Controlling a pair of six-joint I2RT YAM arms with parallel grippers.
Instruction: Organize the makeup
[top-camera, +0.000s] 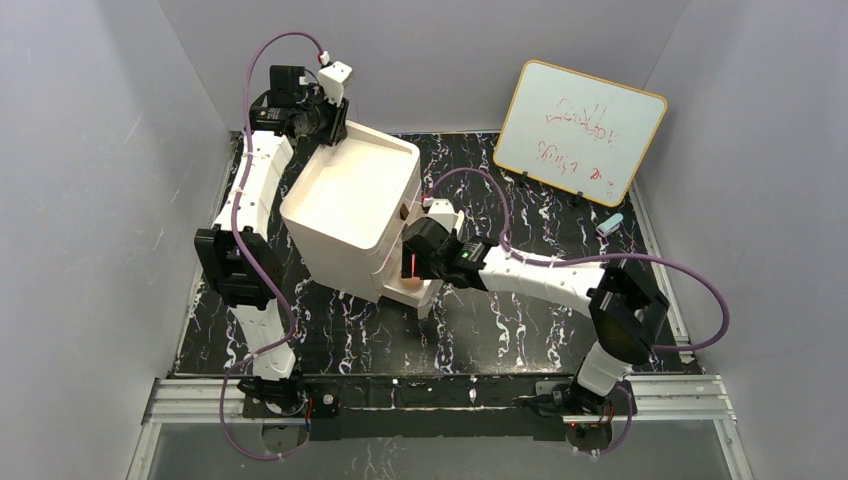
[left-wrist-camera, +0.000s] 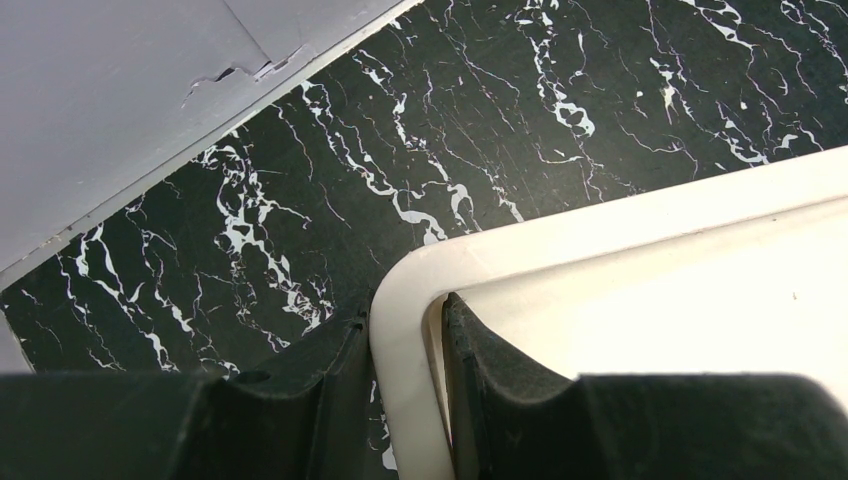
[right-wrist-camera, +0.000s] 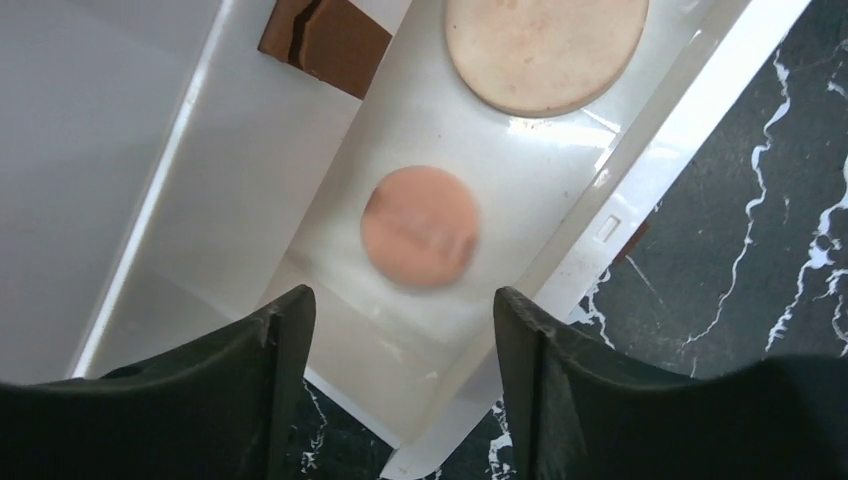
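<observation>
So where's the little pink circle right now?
In the right wrist view, the little pink disc is in the open white drawer, just ahead of the open right gripper, with the bigger pale disc beyond it.

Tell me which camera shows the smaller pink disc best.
Right wrist. The smaller pink disc lies whole, slightly blurred, in the white drawer, framed by the open fingers. The top view catches only a pinkish speck there; the left wrist view shows none of it.

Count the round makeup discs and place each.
2. Smaller disc: in the white drawer, below the open right gripper. Larger disc: farther along the same drawer. More may be hidden.
</observation>
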